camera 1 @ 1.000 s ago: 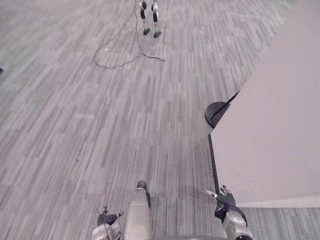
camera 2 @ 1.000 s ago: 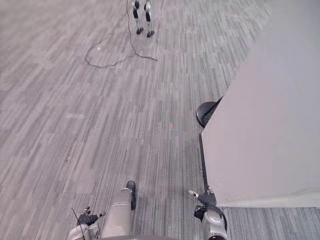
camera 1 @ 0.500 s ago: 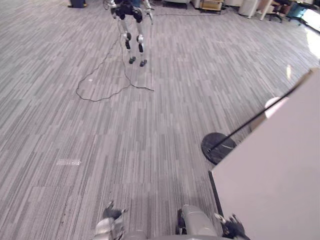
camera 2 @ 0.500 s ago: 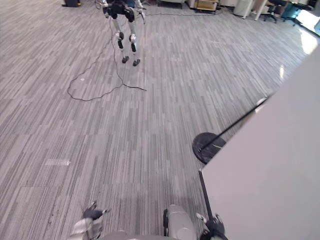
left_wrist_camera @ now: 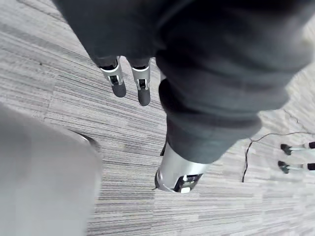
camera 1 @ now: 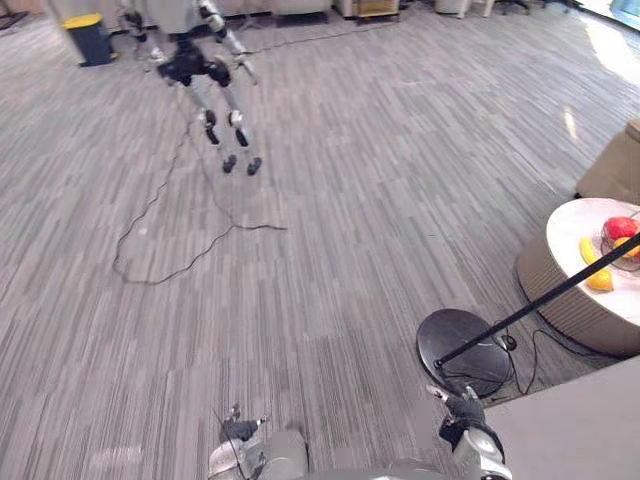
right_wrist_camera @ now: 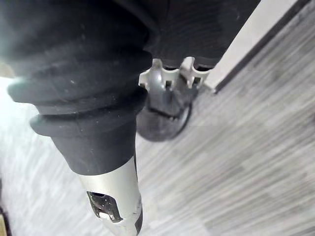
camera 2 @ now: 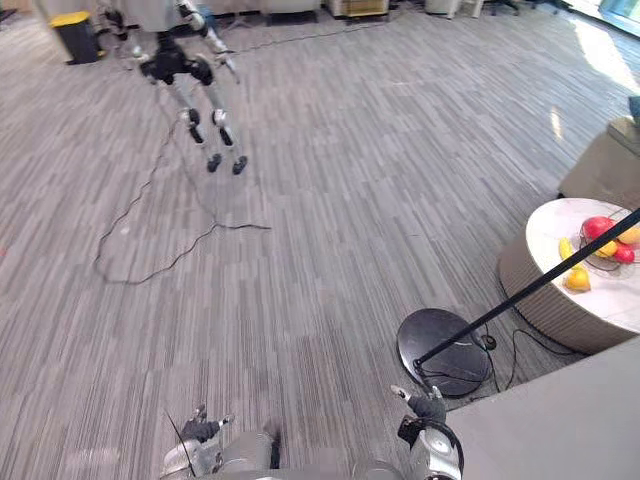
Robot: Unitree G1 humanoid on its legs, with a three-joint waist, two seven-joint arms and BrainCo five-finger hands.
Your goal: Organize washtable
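I see grey striped carpet and no washtable things. My left hand (camera 1: 240,432) hangs low at the near edge of the floor; in the left wrist view its fingers (left_wrist_camera: 141,83) are straight and hold nothing. My right hand (camera 1: 462,415) hangs low beside the corner of a pale flat panel (camera 1: 580,430). Its fingers (right_wrist_camera: 167,78) look relaxed and empty in the right wrist view.
A black round base (camera 1: 462,350) with a slanted pole (camera 1: 560,290) stands just ahead of my right hand. Past it is a low round table (camera 1: 560,285) with red fruit (camera 1: 620,228) and a banana (camera 1: 595,270). Another humanoid robot (camera 1: 200,70) and a yellow-lidded bin (camera 1: 88,35) are far left.
The camera has swung up and to the right: the pale panel has slid out to the lower right corner and the round table with fruit has come into view. Both hands stay low.
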